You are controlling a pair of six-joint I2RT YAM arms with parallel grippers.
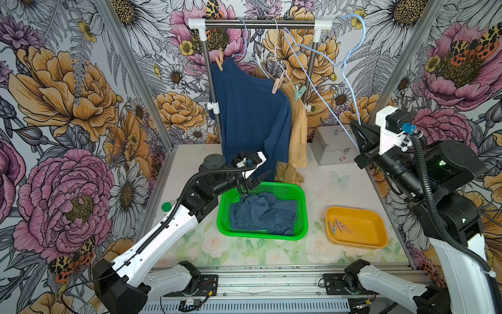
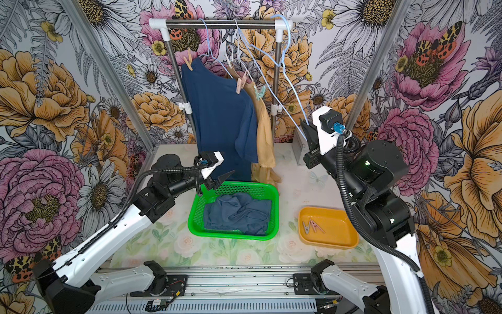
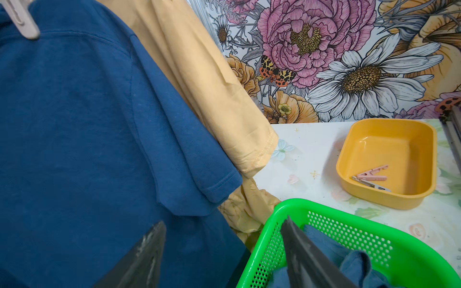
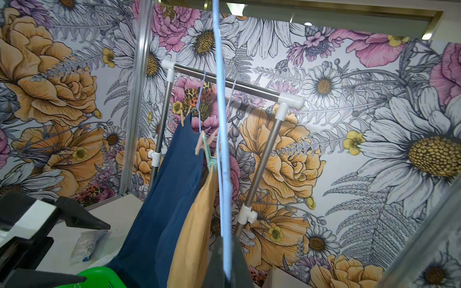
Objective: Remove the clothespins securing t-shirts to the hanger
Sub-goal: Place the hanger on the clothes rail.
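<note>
Three t-shirts (image 1: 252,114), perhaps six clothespins (image 1: 277,84), three hangers (image 4: 220,99).

the rack (image 1: 259,24) stands at the back of the table (image 1: 312,252), bearing a front shirt (image 1: 250,114) left of and before a rear shirt (image 1: 298,136), with clothespins (image 1: 277,85) on their shoulders. a bare hanger (image 4: 219,99) is held up off the bar by the right gripper (image 1: 357,129), which is above a case (image 1: 332,148) at the back right. before the rack sits a basket (image 1: 260,236) with a third shirt (image 1: 263,214) heaped in it and the left gripper (image 1: 258,182) over its rear rim, and right of the basket, apart from it, lies a tray (image 1: 366,231) with two more clothespins (image 1: 338,226) in its left end.
</note>
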